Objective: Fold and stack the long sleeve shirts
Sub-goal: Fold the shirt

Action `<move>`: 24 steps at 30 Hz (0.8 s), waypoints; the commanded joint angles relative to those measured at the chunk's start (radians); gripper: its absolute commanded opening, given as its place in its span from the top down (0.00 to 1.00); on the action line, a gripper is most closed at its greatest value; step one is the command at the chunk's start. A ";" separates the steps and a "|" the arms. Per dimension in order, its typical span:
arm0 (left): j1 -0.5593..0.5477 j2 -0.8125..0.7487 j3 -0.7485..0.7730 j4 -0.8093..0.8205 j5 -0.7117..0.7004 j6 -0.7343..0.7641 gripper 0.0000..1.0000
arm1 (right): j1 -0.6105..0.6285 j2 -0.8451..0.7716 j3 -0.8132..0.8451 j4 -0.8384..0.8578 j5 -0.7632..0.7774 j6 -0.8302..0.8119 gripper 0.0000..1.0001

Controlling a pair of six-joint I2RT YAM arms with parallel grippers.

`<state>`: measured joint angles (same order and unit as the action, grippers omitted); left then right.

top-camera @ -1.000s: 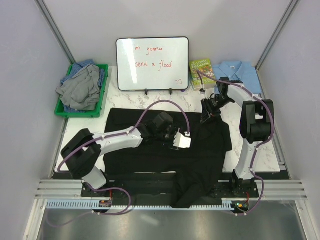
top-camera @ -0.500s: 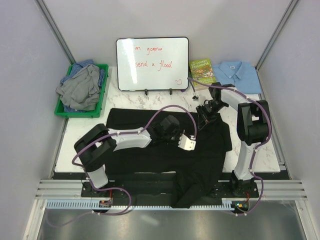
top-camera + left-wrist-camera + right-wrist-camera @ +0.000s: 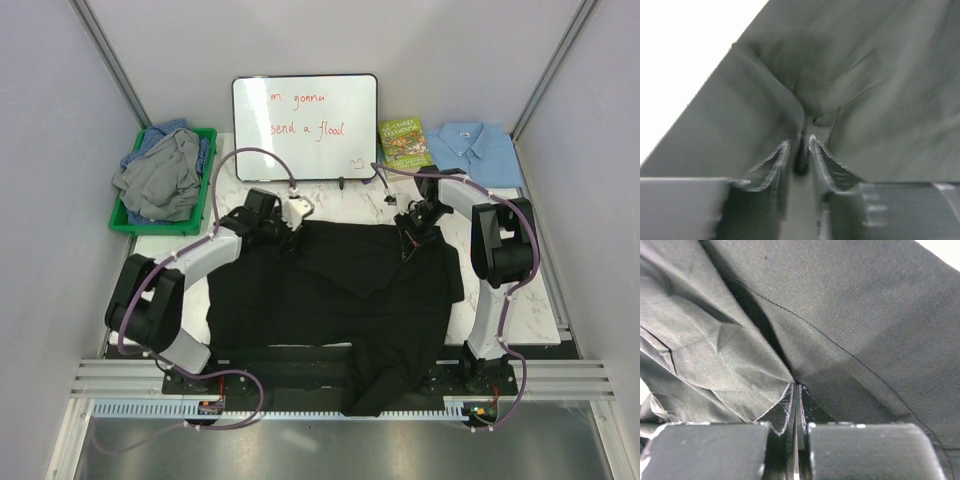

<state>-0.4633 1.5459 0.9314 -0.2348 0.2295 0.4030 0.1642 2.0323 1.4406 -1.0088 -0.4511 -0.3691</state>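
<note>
Marble table (image 3: 330,205) under black shirt (image 3: 330,300), grey walls (image 3: 60,150).

Open along bare marble table (image 3: 340,205) just below whiteboard (image 3: 305,128), upper centre. Hemmed upper left by green bin (image 3: 160,229), upper right by book (image 3: 404,143) and blue shirt (image 3: 482,150).

Seeing spread shirt (image 3: 330,290) lying mid-table (image 3: 530,300), whiteboard (image 3: 305,125) standing behind it, bin (image 3: 155,227) holding crumpled shirts (image 3: 160,175) far left, book (image 3: 404,143) lying right of whiteboard, folded shirt (image 3: 478,148) right of book.
</note>
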 commanded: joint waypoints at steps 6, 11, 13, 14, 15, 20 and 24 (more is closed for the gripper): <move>0.222 -0.104 -0.071 -0.215 0.292 -0.148 0.44 | 0.024 0.028 0.092 -0.077 -0.023 -0.056 0.91; 0.230 -0.031 0.061 -0.233 0.327 -0.190 0.44 | 0.032 0.014 0.084 -0.097 -0.029 -0.062 0.76; 0.245 0.008 0.093 -0.242 0.324 -0.217 0.44 | 0.034 0.014 0.089 -0.100 -0.028 -0.059 0.76; 0.250 0.032 0.102 -0.239 0.317 -0.228 0.44 | 0.034 0.017 0.093 -0.100 -0.028 -0.059 0.76; 0.253 0.054 0.124 -0.238 0.262 -0.240 0.43 | 0.034 0.020 0.104 -0.109 -0.029 -0.057 0.75; 0.291 0.158 0.219 -0.274 0.241 -0.329 0.43 | 0.034 0.017 0.118 -0.129 -0.018 -0.076 0.73; 0.293 0.215 0.244 -0.279 0.237 -0.365 0.41 | 0.034 0.019 0.141 -0.166 -0.049 -0.091 0.66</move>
<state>-0.1715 1.7252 1.1213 -0.4881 0.4786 0.1230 0.1963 2.0586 1.5307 -1.1233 -0.4576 -0.4255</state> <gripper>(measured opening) 0.573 0.311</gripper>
